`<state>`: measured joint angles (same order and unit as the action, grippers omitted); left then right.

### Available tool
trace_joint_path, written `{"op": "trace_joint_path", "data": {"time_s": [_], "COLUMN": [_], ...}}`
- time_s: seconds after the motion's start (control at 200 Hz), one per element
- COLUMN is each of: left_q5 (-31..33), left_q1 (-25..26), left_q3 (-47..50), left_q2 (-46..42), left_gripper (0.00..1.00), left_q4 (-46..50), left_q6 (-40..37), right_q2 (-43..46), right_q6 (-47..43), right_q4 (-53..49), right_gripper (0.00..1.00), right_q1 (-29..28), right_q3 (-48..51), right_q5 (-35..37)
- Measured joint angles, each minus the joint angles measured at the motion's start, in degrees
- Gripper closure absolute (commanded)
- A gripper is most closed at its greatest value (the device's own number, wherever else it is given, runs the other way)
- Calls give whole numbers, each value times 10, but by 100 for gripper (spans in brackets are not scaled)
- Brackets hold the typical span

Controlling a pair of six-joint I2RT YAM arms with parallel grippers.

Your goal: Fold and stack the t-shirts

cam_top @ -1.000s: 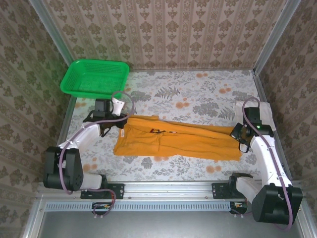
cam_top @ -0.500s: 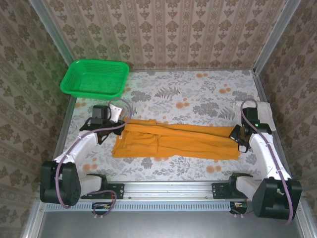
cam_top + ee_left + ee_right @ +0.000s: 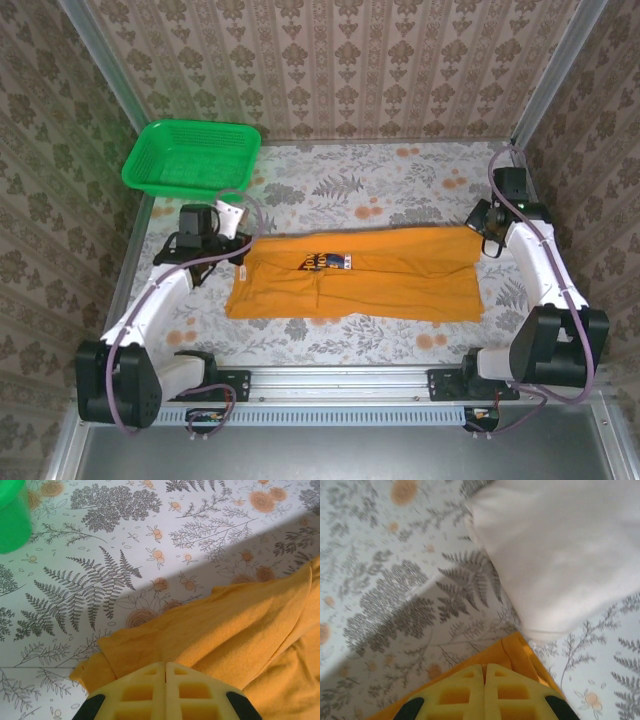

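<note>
Both arms have pulled back toward the far side, taking the far edge of the orange t-shirt with them. A moment ago it was already spread out, but its far part was creased and sagging. Now it lies wider and flatter across the middle of the counter, and the dark blue and white print shows on top.

The left claw is pinched tight on the far left corner of the orange cloth. In the left wrist view its yellow fingers press together with the cloth bunched around them. The right claw is pinched tight on the far right corner in the same way.

The white t-shirt lies on the counter just past that right corner, very close to it. I cannot tell if it is folded. The green basket sits in the far left corner, well apart from the shirts.

I think the job has only just begun. The orange shirt is being spread out, and it still has some wrinkles. No neat fold shows yet, and the two shirts are not stacked.
</note>
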<state>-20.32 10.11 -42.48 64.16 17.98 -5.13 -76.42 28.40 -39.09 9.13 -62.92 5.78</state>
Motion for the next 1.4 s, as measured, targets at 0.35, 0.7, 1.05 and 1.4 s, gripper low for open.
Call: {"op": "trace_joint_path", "data": {"time_s": [0.35, 0.7, 1.05, 1.4], "left_q5": [6, 12, 54, 112], "left_q1": [1, 19, 24, 56], "left_q3": [24, 26, 19, 12], "left_q2": [-24, -13, -42, 18], "left_gripper": [100, 89, 3, 16], "left_q4": [50, 99, 124, 60], "left_q6": [2, 9, 84, 316], "right_q2": [45, 39, 48, -141], "right_q6": [-12, -12, -79, -39], "right_q4": [-5, -1, 3, 137], "right_gripper": [100, 80, 20, 39], "right_q1": [0, 0, -71, -359], "right_q3": [126, 160, 144, 26], "right_q5": [3, 2, -10, -96]}}
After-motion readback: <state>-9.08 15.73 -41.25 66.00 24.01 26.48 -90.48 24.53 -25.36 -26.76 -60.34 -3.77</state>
